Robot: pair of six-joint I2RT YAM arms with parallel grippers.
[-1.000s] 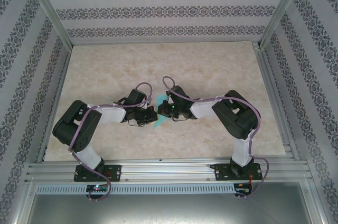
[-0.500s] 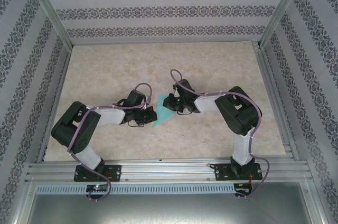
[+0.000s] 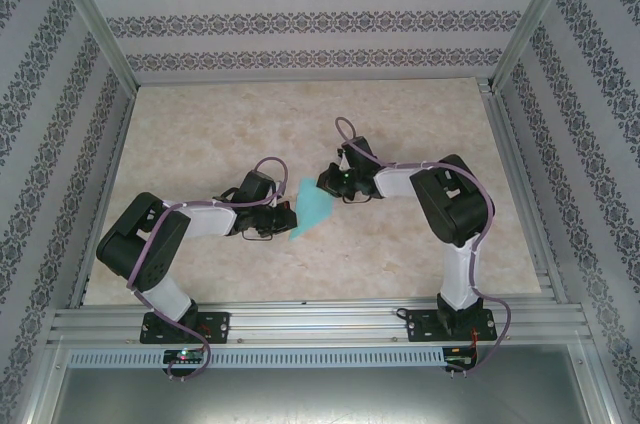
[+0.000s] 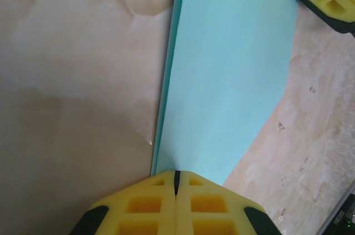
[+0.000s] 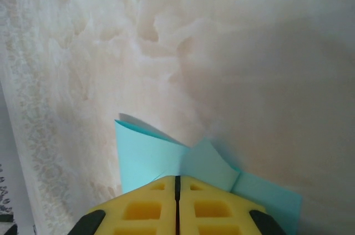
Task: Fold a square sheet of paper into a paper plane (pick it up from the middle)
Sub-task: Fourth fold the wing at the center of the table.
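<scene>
The left gripper point(image 3: 285, 212) sits nearer the arm bases, low over the table point(image 3: 190, 134), with its jaws pressed fully together on the paper point(image 3: 312, 208). In the left wrist view its yellow fingers point(image 4: 145, 206) meet with no gap, and the narrow near end of the turquoise paper runs straight into their seam. From that pinch the paper widens and stretches away, flat-faced. The edge of a second layer shows as a thin strip along its left side. One long edge is straight; the other angles in toward the pinch. I cannot tell whether its underside touches the table.

At the far end the right gripper point(image 3: 327, 183) has the opposite edge, and its jaws are closed on it too. In the right wrist view its fingertips meet, and folded flaps of paper fan out just ahead of them, one corner curling upward. From above, the paper spans the short gap between the two grippers, with its pointed end toward the near edge and its wide end at the right gripper. Beyond lies marbled table, then the patterned wall point(image 3: 320, 24).
</scene>
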